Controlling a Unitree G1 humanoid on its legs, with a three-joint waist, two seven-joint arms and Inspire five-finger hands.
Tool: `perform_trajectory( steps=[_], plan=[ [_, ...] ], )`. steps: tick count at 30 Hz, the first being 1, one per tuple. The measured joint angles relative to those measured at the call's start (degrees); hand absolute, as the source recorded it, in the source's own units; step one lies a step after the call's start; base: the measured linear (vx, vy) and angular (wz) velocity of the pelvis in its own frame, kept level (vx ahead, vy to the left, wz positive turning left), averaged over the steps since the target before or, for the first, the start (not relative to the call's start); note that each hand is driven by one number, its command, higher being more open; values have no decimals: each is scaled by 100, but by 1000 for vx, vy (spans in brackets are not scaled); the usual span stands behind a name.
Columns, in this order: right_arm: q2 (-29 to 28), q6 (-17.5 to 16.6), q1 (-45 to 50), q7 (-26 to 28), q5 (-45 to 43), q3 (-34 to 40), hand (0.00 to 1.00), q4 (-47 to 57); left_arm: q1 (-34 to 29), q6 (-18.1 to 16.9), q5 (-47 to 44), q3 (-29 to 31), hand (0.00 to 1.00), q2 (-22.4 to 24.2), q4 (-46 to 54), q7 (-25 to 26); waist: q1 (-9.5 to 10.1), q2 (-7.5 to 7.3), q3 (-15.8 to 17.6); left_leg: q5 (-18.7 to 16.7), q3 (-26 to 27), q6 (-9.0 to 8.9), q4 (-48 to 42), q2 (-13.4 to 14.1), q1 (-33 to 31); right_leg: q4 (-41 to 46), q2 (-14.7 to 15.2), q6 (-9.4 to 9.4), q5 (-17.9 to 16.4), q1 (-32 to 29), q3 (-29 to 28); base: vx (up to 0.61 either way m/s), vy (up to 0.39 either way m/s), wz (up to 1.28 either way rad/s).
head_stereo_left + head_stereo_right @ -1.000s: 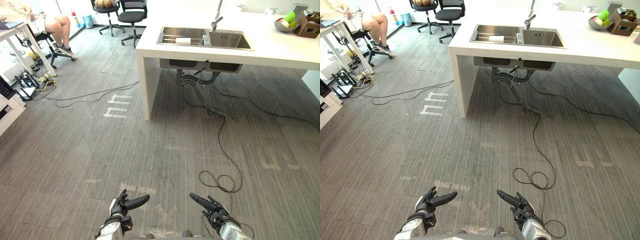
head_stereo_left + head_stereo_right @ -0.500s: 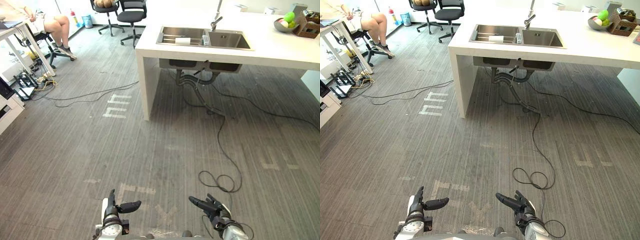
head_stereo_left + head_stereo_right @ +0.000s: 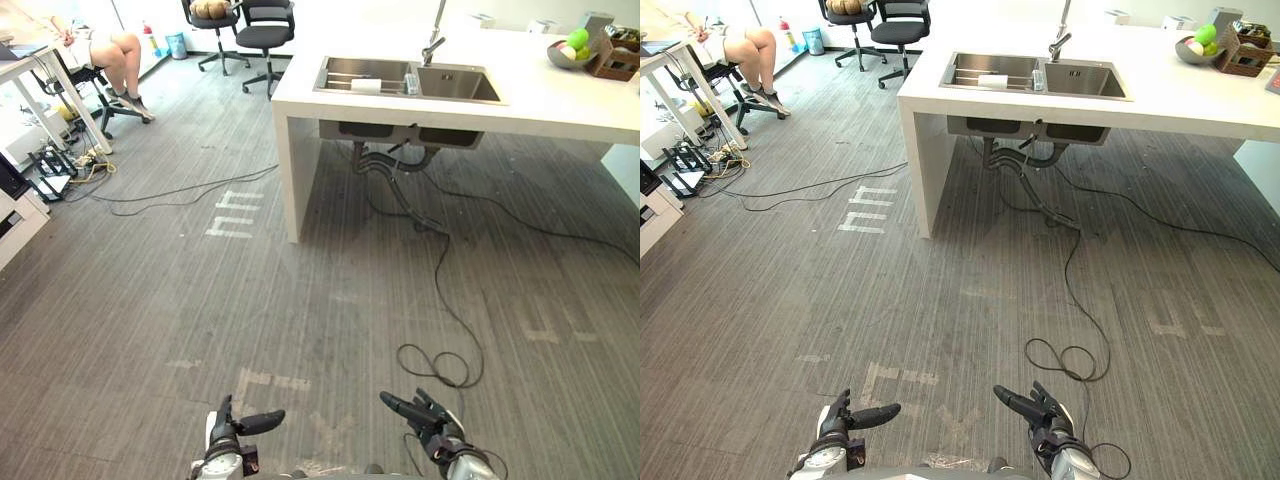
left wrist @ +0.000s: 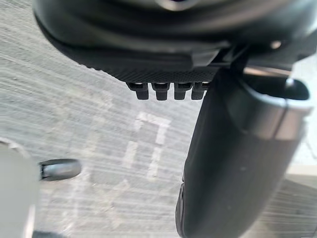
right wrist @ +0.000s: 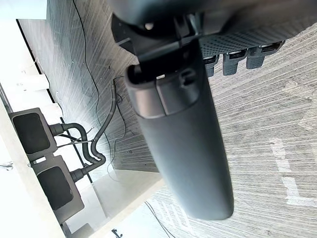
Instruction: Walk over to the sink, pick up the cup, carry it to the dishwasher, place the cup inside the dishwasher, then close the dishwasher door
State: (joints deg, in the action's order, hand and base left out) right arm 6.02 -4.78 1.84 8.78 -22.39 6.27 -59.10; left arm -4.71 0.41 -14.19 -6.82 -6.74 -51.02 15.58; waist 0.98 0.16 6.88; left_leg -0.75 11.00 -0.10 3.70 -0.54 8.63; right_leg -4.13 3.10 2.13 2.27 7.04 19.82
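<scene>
The steel double sink (image 3: 462, 85) is set in a white counter (image 3: 540, 102) at the far side of the room, with a tap (image 3: 434, 40) behind it. A small clear cup-like thing (image 3: 412, 82) stands at the divider between the basins, and a white item (image 3: 366, 85) lies in the left basin. My left hand (image 3: 232, 436) and right hand (image 3: 428, 420) hang low over the grey floor at the near edge, both open and holding nothing. The right wrist view shows my thumb (image 5: 183, 139) and the sink's underside (image 5: 30, 133).
A person (image 3: 108, 45) sits at a desk at the far left, with office chairs (image 3: 262, 28) beyond. Cables (image 3: 180, 190) trail over the floor at the left. A fruit bowl (image 3: 568, 48) stands on the counter's right end. A white low unit (image 3: 12, 215) stands at the left edge.
My left hand has dropped lower and turned, its thumb now shorter in view. The right hand has barely moved. The sink and counter stay where they were.
</scene>
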Motion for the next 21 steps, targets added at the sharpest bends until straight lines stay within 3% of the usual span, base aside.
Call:
perform_trajectory(
  steps=[8, 15, 18, 19, 21],
  plan=[
    [-104, 93, -2, 255, -1020, -2, 100, 2, 9, -49, -842, -50, 100, 46, -118, -533, -27, -14, -11, 1, 20, -28, 28, 2, 25, -60, -10, 39, 37, 29, 17, -6, 1, -1],
    [-260, 109, 133, 514, -1019, 6, 100, 2, 25, -219, -950, -192, 100, 31, -201, -547, -32, -24, 0, -62, 69, -41, -40, 6, 23, 148, 26, 56, -50, -36, -13, -41, 5, -3],
    [-259, 139, 112, 491, -1022, 0, 100, 20, 157, -239, -999, -267, 100, -5, -247, -536, -34, -132, 81, -439, 91, 218, -734, 1, -315, 1393, 326, 159, -728, -586, -2, -41, 40, 4],
    [-254, 145, 107, 454, -1025, -12, 100, 63, 197, -254, -1049, -269, 100, -21, -235, -521, -36, -159, 97, -638, 108, 296, -1038, -24, -443, 1944, 504, 293, -953, -804, 18, -28, 60, -10],
    [-216, 160, 48, 418, -1148, -83, 100, 153, 210, -261, -1059, -265, 100, -20, -155, -427, -20, -196, 171, -825, 217, 367, -1314, -29, -540, 2944, 817, 182, -934, -1286, 139, -25, 72, -21]
  ],
)
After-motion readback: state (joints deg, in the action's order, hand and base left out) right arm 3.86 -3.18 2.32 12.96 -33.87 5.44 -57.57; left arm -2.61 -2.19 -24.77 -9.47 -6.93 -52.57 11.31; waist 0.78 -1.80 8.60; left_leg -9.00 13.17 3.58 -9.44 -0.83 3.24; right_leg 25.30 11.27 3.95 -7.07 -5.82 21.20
